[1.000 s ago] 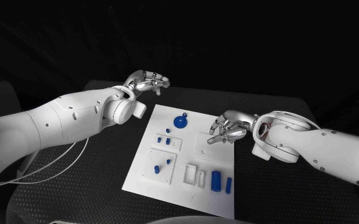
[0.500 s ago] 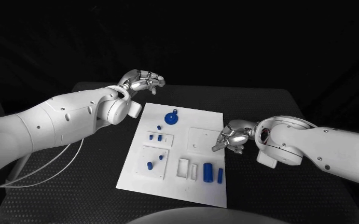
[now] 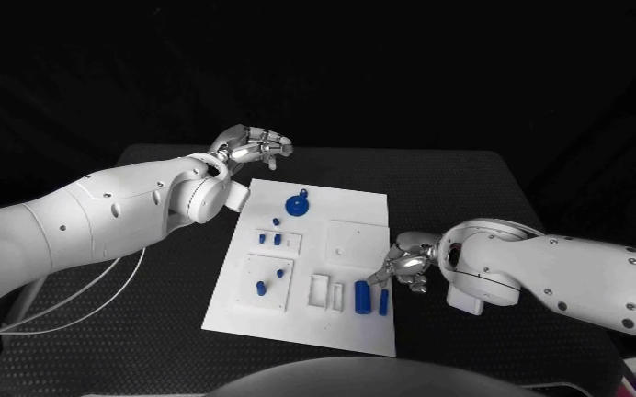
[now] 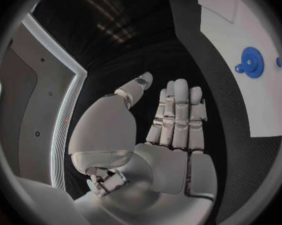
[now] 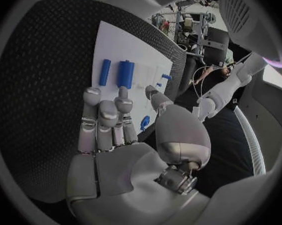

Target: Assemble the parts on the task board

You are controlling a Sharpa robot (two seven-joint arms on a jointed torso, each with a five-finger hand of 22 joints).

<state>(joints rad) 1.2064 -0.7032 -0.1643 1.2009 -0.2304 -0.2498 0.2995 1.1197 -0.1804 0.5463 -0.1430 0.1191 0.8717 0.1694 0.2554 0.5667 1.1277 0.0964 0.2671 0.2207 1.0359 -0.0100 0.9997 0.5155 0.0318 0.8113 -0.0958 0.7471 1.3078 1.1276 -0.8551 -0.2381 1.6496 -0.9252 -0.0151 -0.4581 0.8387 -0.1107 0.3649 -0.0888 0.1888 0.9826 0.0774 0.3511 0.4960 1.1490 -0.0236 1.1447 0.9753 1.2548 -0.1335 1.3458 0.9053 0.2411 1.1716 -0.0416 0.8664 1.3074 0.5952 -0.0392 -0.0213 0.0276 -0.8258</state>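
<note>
Head view: the white task board (image 3: 347, 323) lies mid-table, a blue gear (image 3: 299, 205) near its far edge, two blue cylinders (image 3: 362, 297) near its right edge. The left hand (image 3: 255, 147) hovers past the board's far-left corner, empty, fingers loosely curled. The right hand (image 3: 405, 264) hangs at the right edge, beside the cylinders.

Left wrist view: fingers (image 4: 178, 112) extended, empty.

Right wrist view: fingers (image 5: 103, 120) bent, empty, above the board edge.

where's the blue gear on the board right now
In the head view the blue gear lies at the far end of the task board, towards the left hand, which hovers beyond the board's far left corner.
</note>
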